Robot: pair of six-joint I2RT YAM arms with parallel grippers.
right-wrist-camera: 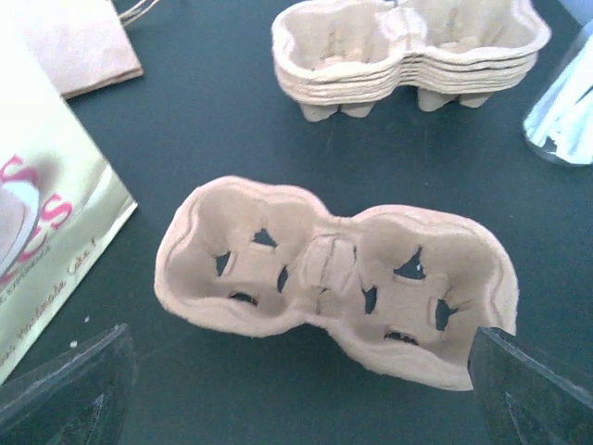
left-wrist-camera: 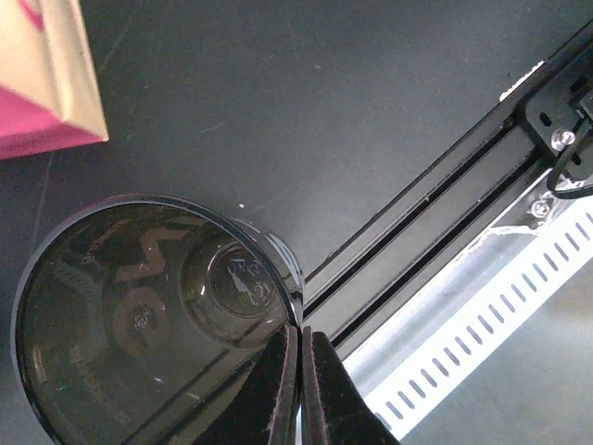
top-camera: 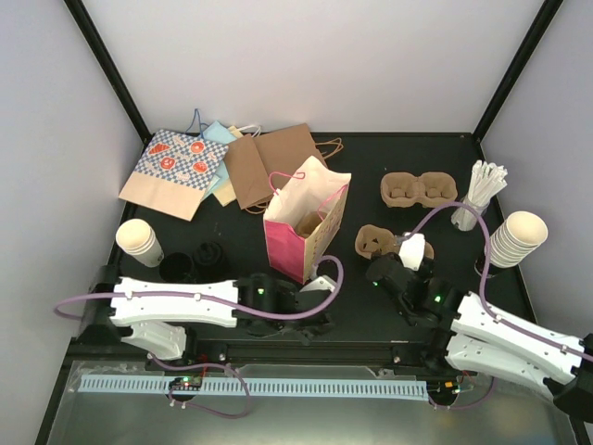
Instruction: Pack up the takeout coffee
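The left gripper (left-wrist-camera: pixel 298 338) is pinching the see-through plastic cup by its rim near the desk (left-wrist-camera: pixel 324 111) edge. The right gripper (right-wrist-camera: pixel 298 371) is hovering wide open and empty, straddling the cup carrier (right-wrist-camera: pixel 334 278).

glossy see-through plastic cup, pinched at rim

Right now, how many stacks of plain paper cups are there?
2. The left stack stands by the black lids, the right stack beside the glass of straws. The pink bag could hide more.

Even, bright light; reflections on the see-through cup, right tool (right-wrist-camera: pixel 296 341) blurred.
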